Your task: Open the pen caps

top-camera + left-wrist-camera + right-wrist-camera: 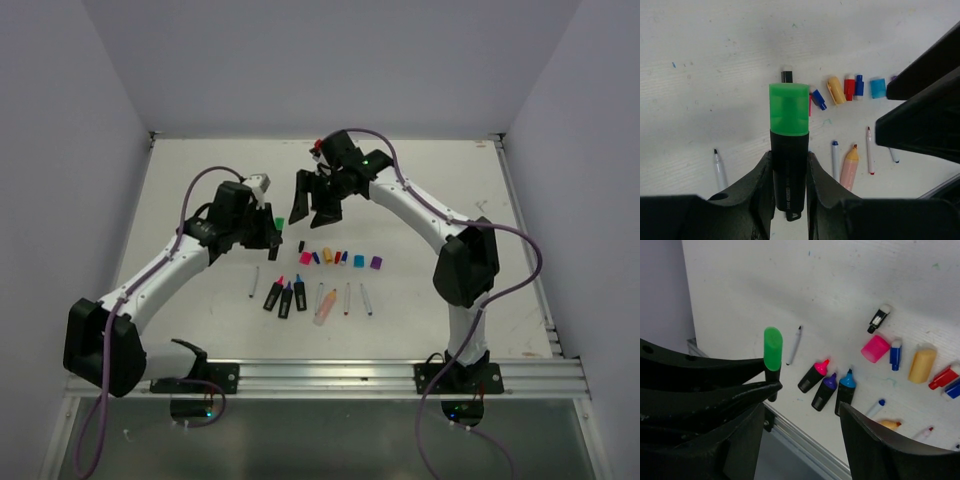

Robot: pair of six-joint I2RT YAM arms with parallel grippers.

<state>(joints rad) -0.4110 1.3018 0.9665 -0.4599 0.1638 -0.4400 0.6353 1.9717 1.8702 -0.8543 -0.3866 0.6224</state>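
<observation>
My left gripper (273, 233) is shut on a black highlighter barrel (789, 172) that carries a green cap (789, 109), held above the table. The green cap also shows in the top view (280, 222) and the right wrist view (773, 347). My right gripper (314, 205) is open and empty, just right of the green cap and apart from it; one of its fingers (922, 125) fills the right of the left wrist view. Loose caps lie in a row: pink (306, 257), yellow, red (338, 257), cyan (358, 261), purple (376, 263), with blue ones between.
Uncapped black highlighters (286, 296) with pink, purple and blue tips, a peach marker (326, 305) and several thin pens (254, 282) lie in a row nearer the arms. A small black piece (302, 245) lies by the caps. An aluminium rail (330, 378) marks the near edge.
</observation>
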